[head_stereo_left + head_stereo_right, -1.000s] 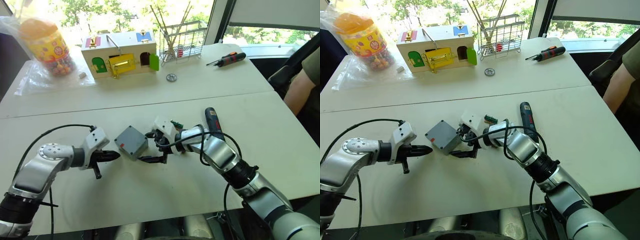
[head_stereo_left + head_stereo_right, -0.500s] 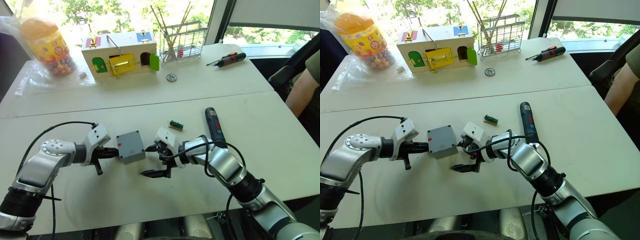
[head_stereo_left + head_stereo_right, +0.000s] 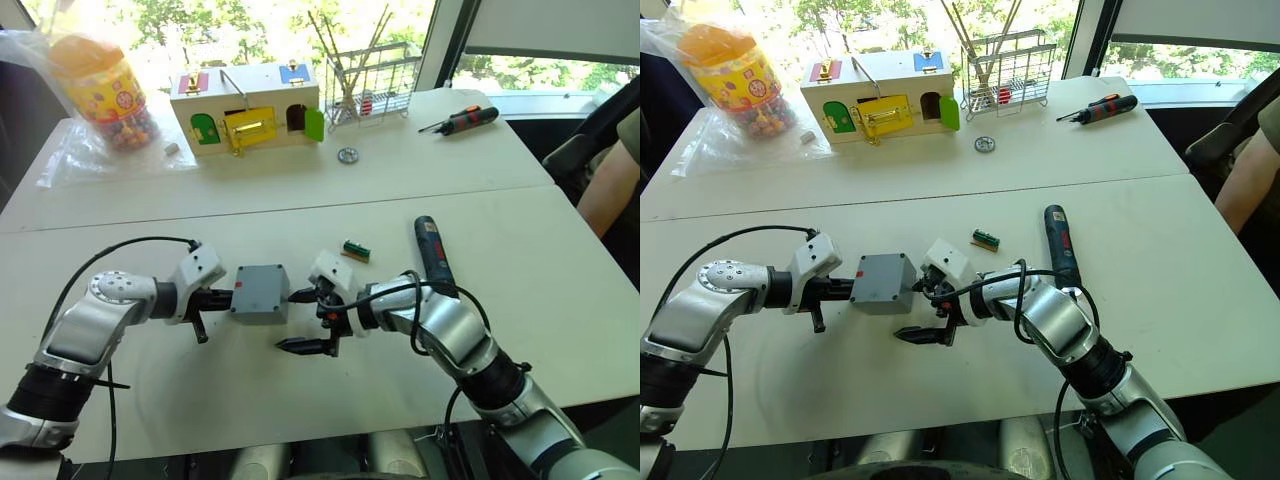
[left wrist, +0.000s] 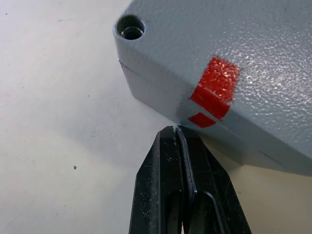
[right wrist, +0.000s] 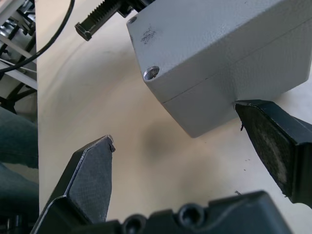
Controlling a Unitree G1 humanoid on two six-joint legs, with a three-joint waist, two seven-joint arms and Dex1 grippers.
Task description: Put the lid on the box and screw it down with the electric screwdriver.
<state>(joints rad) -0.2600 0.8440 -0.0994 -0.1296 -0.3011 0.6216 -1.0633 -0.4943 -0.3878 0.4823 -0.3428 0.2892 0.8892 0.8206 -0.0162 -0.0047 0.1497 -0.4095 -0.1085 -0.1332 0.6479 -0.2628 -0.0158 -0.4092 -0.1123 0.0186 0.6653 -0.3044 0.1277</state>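
Grey box (image 3: 259, 292) sits between left pincer (image 3: 222, 297) and right pincer (image 3: 303, 320).

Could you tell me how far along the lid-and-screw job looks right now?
Done: the lid already sits on the box. In hand: the shut left tool touches the box beside its red mark; the open right tool flanks it. Left: the electric screwdriver lies ungrasped.

The grey box (image 3: 259, 293) sits on the counter (image 3: 300, 400) with its lid (image 4: 234, 39) on and a red mark (image 4: 213, 91) on one side. The dark electric screwdriver (image 3: 433, 254) lies flat nearby.
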